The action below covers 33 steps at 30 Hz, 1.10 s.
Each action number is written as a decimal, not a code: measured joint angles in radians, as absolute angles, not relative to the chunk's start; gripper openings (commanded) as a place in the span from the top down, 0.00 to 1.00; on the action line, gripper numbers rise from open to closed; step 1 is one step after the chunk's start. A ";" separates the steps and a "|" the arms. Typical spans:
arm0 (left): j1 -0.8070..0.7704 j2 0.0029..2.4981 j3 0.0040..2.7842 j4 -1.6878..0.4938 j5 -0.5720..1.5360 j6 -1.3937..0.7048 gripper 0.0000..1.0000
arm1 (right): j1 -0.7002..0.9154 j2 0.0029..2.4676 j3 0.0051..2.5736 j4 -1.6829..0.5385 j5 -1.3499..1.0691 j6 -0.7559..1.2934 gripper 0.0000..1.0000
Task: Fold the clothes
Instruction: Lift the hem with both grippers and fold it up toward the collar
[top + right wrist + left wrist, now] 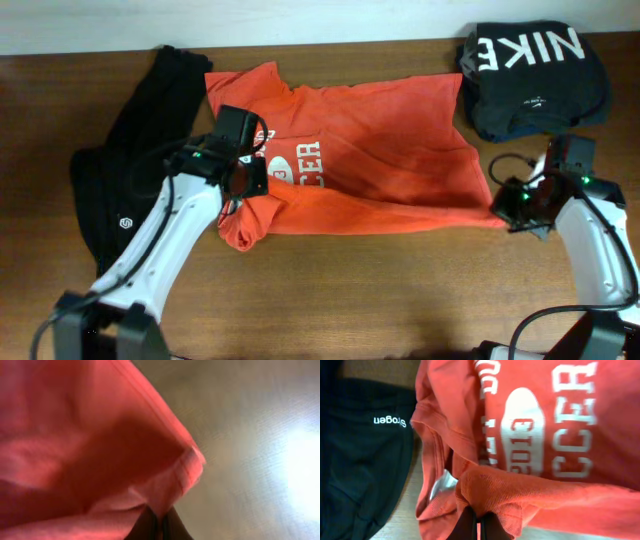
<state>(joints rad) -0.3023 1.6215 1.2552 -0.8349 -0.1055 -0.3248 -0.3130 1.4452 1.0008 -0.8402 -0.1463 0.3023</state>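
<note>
Beside the T-shirt [380, 160], only overhead shows a folded NIKE garment [535, 80].

A brown wooden table [380, 290] carries three pieces of clothing. An orange T-shirt [390, 150] lies spread across the middle. A long black garment [120, 170] lies just beside it at the left. A folded black top [535, 80] with white NIKE lettering sits at the far right corner.

Part of the lettering [308, 160] on the T-shirt [400, 150] is hidden.
</note>
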 measured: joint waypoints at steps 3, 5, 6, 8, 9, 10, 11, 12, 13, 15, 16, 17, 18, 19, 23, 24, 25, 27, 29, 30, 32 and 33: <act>-0.302 1.682 1.255 -0.798 -0.153 -0.316 0.99 | -0.256 1.446 1.002 -0.753 -0.149 0.302 0.95; -0.302 1.704 1.255 -0.770 -0.175 -0.312 0.99 | -0.231 1.456 1.003 -0.722 -0.149 0.302 0.95; -0.302 1.712 1.255 -0.748 -0.185 -0.312 0.99 | -0.220 1.468 1.003 -0.704 -0.149 0.302 0.95; -0.302 1.720 1.255 -0.709 -0.197 -0.309 0.99 | -0.208 1.505 1.004 -0.689 -0.149 0.302 0.95; -0.302 1.722 1.255 -0.685 -0.202 -0.309 0.99 | -0.207 1.515 1.004 -0.683 -0.149 0.302 0.95; -0.302 1.723 1.255 -0.675 -0.206 -0.309 0.99 | -0.207 1.535 1.004 -0.674 -0.148 0.302 0.95; -0.302 1.725 1.255 -0.662 -0.215 -0.309 0.99 | -0.207 1.547 1.004 -0.666 -0.149 0.302 0.95; -0.302 1.727 1.255 -0.650 -0.223 -0.309 0.99 | -0.207 1.565 1.004 -0.655 -0.148 0.302 0.95; -0.302 1.728 1.255 -0.643 -0.237 -0.309 0.99 | -0.207 1.584 1.004 -0.641 -0.148 0.302 0.95; -0.302 1.732 1.255 -0.633 -0.262 -0.309 0.99 | -0.207 1.608 1.004 -0.625 -0.149 0.302 0.95; -0.302 1.734 1.255 -0.627 -0.273 -0.308 0.99 | -0.207 1.617 1.004 -0.616 -0.149 0.302 0.95; -0.302 1.737 1.255 -0.622 -0.283 -0.309 0.99 | -0.207 1.627 1.004 -0.596 -0.149 0.302 0.95; -0.302 1.742 1.255 -0.616 -0.295 -0.308 0.99 | -0.207 1.633 1.004 -0.593 -0.149 0.302 0.95; -0.302 1.747 1.255 -0.614 -0.306 -0.308 0.99 | -0.207 1.636 1.004 -0.590 -0.149 0.299 0.95; -0.302 1.758 1.255 -0.600 -0.340 -0.308 0.99 | -0.207 1.639 1.004 -0.557 -0.149 0.279 0.96; -0.300 1.760 1.255 -0.596 -0.345 -0.308 0.99 | -0.207 1.639 1.004 -0.542 -0.149 0.272 0.96; -0.297 1.762 1.255 -0.590 -0.350 -0.306 0.99 | -0.207 1.639 1.004 -0.537 -0.149 0.268 0.96; -0.289 1.766 1.255 -0.579 -0.355 -0.306 0.99 | -0.207 1.639 1.004 -0.515 -0.149 0.258 0.96; -0.276 1.776 1.255 -0.568 -0.358 -0.306 0.99 | -0.207 1.639 1.004 -0.496 -0.149 0.253 0.96; -0.269 1.784 1.255 -0.559 -0.359 -0.306 0.99 | -0.207 1.639 1.004 -0.487 -0.149 0.253 0.96; -0.260 1.796 1.255 -0.545 -0.361 -0.306 0.99 | -0.207 1.639 1.004 -0.469 -0.149 0.251 0.96; -0.259 1.802 1.255 -0.537 -0.361 -0.306 0.99 | -0.207 1.639 1.004 -0.461 -0.149 0.250 0.96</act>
